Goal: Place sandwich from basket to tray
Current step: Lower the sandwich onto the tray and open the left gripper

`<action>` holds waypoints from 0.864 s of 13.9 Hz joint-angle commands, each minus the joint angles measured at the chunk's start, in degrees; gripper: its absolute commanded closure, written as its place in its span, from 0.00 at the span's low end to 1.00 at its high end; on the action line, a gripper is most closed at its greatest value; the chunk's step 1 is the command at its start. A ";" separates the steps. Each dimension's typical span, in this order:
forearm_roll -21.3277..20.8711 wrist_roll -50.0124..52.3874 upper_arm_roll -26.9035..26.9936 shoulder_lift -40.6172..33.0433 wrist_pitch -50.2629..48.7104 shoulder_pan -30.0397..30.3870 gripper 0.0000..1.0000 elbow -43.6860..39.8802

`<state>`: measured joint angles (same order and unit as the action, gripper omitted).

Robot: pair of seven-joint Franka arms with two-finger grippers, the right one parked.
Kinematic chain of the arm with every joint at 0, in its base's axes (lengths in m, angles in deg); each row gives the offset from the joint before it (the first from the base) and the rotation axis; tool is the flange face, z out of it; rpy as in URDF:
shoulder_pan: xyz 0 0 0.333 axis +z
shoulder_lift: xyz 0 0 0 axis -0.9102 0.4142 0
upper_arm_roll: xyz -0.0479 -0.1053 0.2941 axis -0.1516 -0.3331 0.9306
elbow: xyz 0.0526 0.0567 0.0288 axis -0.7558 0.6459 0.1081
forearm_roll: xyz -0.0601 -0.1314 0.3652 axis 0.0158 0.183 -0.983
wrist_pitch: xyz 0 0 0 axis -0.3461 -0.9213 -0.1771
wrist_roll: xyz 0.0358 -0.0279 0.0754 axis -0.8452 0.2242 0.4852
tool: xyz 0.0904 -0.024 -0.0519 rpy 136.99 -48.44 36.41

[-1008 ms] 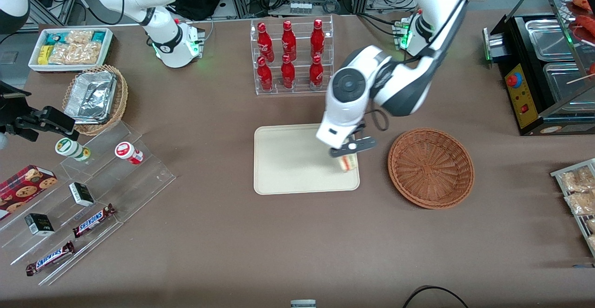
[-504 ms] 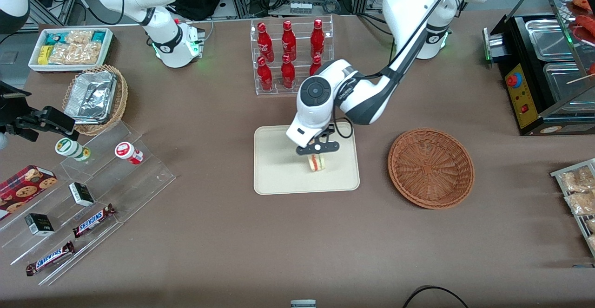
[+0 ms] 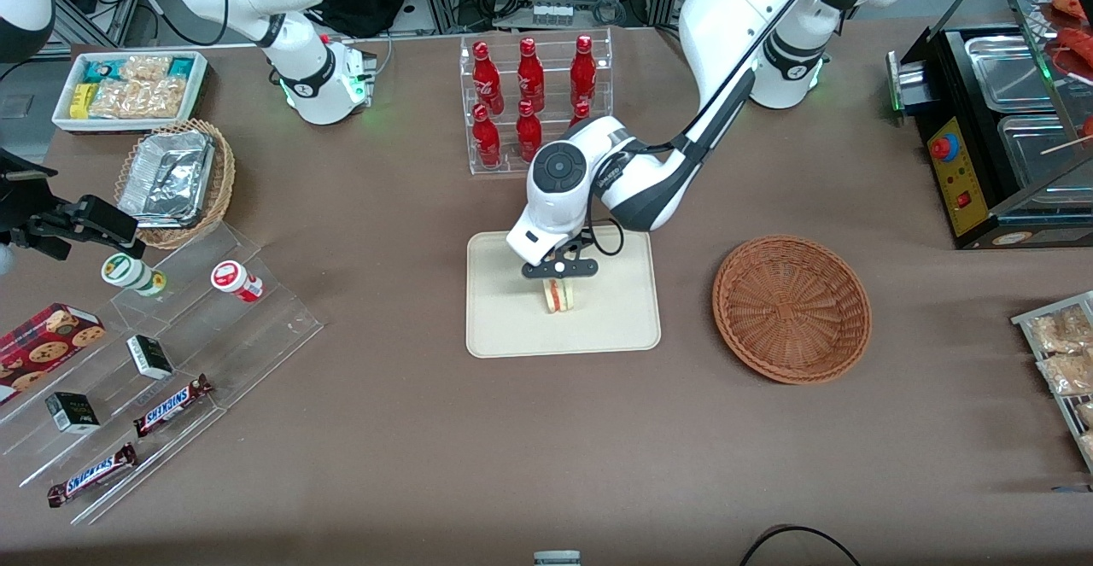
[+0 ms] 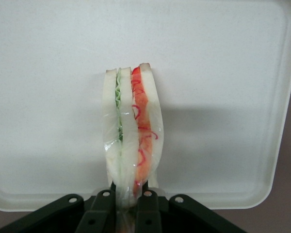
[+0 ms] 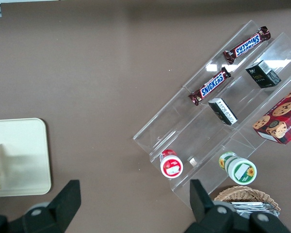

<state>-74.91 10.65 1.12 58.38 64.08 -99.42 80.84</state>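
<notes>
The left arm reaches from its base past the bottle rack (image 3: 534, 103) and bends down at the wrist, so that the gripper (image 3: 559, 278) hangs over the middle of the tray (image 3: 504, 327). Its fingers (image 4: 103, 209) are clamped on the sandwich (image 3: 559, 294), which stands on edge with the red and green filling layers facing up toward the wrist. The sandwich is over the tray; contact with the tray surface cannot be determined. The basket (image 3: 791, 307) sits beside the tray, toward the working arm's end of the table.
</notes>
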 commanded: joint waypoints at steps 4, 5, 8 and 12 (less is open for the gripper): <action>-1.46 -1.38 0.68 1.59 0.32 -1.09 0.83 -1.26; -2.60 -1.29 0.68 1.85 0.32 -1.09 0.68 -1.26; -2.96 -0.33 0.68 1.59 -0.03 -1.09 0.01 -1.44; -2.09 -0.06 0.68 -4.46 -6.60 -0.57 0.00 -1.26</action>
<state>-77.09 9.81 1.15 58.24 62.03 -99.56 79.34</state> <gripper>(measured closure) 0.238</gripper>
